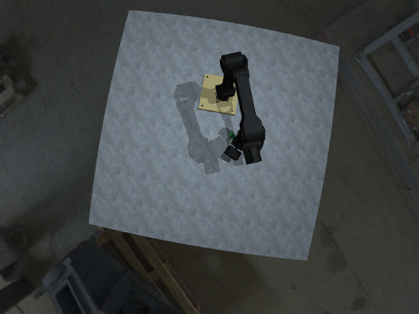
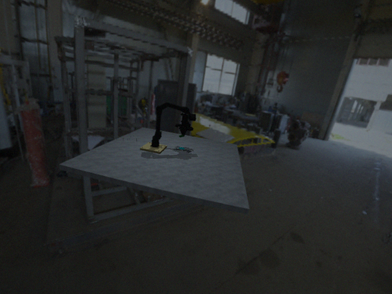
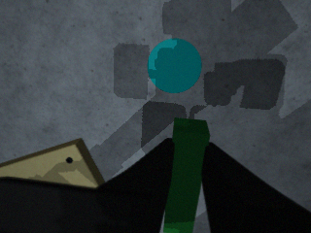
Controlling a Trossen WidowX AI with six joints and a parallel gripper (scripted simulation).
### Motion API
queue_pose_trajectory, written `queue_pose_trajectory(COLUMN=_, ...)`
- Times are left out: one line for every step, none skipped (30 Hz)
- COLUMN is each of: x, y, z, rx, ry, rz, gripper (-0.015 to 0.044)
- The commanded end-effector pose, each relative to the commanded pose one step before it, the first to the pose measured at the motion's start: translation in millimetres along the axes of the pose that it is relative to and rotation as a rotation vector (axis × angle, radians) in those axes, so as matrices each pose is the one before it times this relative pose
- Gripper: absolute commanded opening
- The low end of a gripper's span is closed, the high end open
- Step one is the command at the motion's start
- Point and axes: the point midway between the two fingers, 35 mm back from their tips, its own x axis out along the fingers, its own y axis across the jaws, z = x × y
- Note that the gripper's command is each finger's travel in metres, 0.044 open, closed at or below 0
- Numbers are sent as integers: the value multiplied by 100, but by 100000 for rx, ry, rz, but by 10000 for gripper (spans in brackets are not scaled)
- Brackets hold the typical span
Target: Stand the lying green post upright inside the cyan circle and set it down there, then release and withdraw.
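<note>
The green post (image 1: 231, 135) (image 2: 181, 136) (image 3: 187, 180) is held between the fingers of my gripper (image 2: 182, 134) (image 3: 188, 148), which is shut on it. The post is up in the air above the table. It looks nearly level in the exterior view, though its exact tilt is hard to tell. The cyan circle (image 2: 181, 148) (image 3: 175, 65) lies flat on the table below, partly in shadow. In the wrist view it shows whole, beyond the post's far end and slightly left of it. The arm hides the circle in the top view.
The arm stands on a pale yellow base plate (image 1: 208, 102) (image 2: 147, 148) (image 3: 53, 165), which shows at the lower left of the wrist view. The grey table (image 1: 141, 183) (image 2: 191, 180) bears the arm's shadow across and around the circle. Its edges are well away from the gripper.
</note>
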Motion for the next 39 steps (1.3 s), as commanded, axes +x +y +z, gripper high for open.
queue_pose_trajectory(x=139, y=631, z=1062, rx=-1369, ry=477, rz=1035, gripper=23)
queue_pose_trajectory(x=-15, y=173, z=286, rx=-496, ry=-26, rz=18, gripper=23)
queue_pose_trajectory(x=-12, y=146, z=238, rx=-413, ry=-21, rz=15, gripper=23)
queue_pose_trajectory(x=-7, y=88, z=143, rx=-248, ry=-13, rz=9, gripper=23)
queue_pose_trajectory(x=-2, y=30, z=48, rx=-83, ry=-4, rz=3, gripper=23)
queue_pose_trajectory(x=12, y=-6, z=7, rx=63, ry=-120, rz=27, gripper=23)
queue_pose_trajectory(x=36, y=-17, z=20, rx=188, ry=-359, rz=81, gripper=23)
queue_pose_trajectory(x=59, y=-28, z=33, rx=311, ry=-599, rz=135, gripper=23)
queue_pose_trajectory(x=71, y=-34, z=40, rx=372, ry=-721, rz=160, gripper=23)
queue_pose_trajectory(x=70, y=-34, z=39, rx=370, ry=-721, rz=158, gripper=23)
queue_pose_trajectory(x=70, y=-35, z=39, rx=367, ry=-722, rz=156, gripper=23)
queue_pose_trajectory(x=69, y=-35, z=38, rx=364, ry=-722, rz=155, gripper=23)
queue_pose_trajectory(x=68, y=-35, z=37, rx=361, ry=-723, rz=153, gripper=23)
queue_pose_trajectory(x=68, y=-35, z=37, rx=359, ry=-723, rz=151, gripper=23)
queue_pose_trajectory(x=67, y=-36, z=36, rx=356, ry=-723, rz=149, gripper=23)
queue_pose_trajectory(x=66, y=-36, z=36, rx=353, ry=-724, rz=147, gripper=23)
queue_pose_trajectory(x=66, y=-36, z=35, rx=350, ry=-724, rz=145, gripper=23)
queue_pose_trajectory(x=65, y=-36, z=35, rx=347, ry=-724, rz=144, gripper=23)
queue_pose_trajectory(x=64, y=-37, z=34, rx=344, ry=-725, rz=142, gripper=23)
queue_pose_trajectory(x=64, y=-37, z=34, rx=341, ry=-725, rz=140, gripper=23)
queue_pose_trajectory(x=63, y=-37, z=33, rx=339, ry=-725, rz=138, gripper=23)
queue_pose_trajectory(x=62, y=-37, z=33, rx=336, ry=-725, rz=136, gripper=23)
queue_pose_trajectory(x=62, y=-37, z=32, rx=333, ry=-726, rz=135, gripper=23)
queue_pose_trajectory(x=61, y=-38, z=32, rx=330, ry=-726, rz=133, gripper=23)
queue_pose_trajectory(x=60, y=-38, z=31, rx=327, ry=-726, rz=131, gripper=23)
queue_pose_trajectory(x=59, y=-38, z=30, rx=324, ry=-726, rz=130, gripper=23)
queue_pose_trajectory(x=59, y=-38, z=30, rx=321, ry=-727, rz=128, gripper=23)
queue_pose_trajectory(x=58, y=-38, z=29, rx=318, ry=-727, rz=126, gripper=23)
queue_pose_trajectory(x=57, y=-38, z=29, rx=315, ry=-727, rz=125, gripper=23)
queue_pose_trajectory(x=56, y=-39, z=28, rx=312, ry=-727, rz=123, gripper=23)
queue_pose_trajectory(x=56, y=-39, z=28, rx=309, ry=-727, rz=121, gripper=23)
queue_pose_trajectory(x=55, y=-39, z=27, rx=306, ry=-728, rz=120, gripper=23)
queue_pose_trajectory(x=54, y=-39, z=27, rx=302, ry=-728, rz=118, gripper=23)
queue_pose_trajectory(x=53, y=-39, z=26, rx=299, ry=-728, rz=116, gripper=23)
queue_pose_trajectory(x=53, y=-39, z=26, rx=296, ry=-728, rz=115, gripper=23)
queue_pose_trajectory(x=52, y=-39, z=25, rx=293, ry=-728, rz=113, gripper=23)
queue_pose_trajectory(x=51, y=-40, z=25, rx=290, ry=-728, rz=112, gripper=23)
queue_pose_trajectory(x=50, y=-40, z=24, rx=287, ry=-728, rz=110, gripper=23)
queue_pose_trajectory(x=50, y=-40, z=24, rx=284, ry=-728, rz=109, gripper=23)
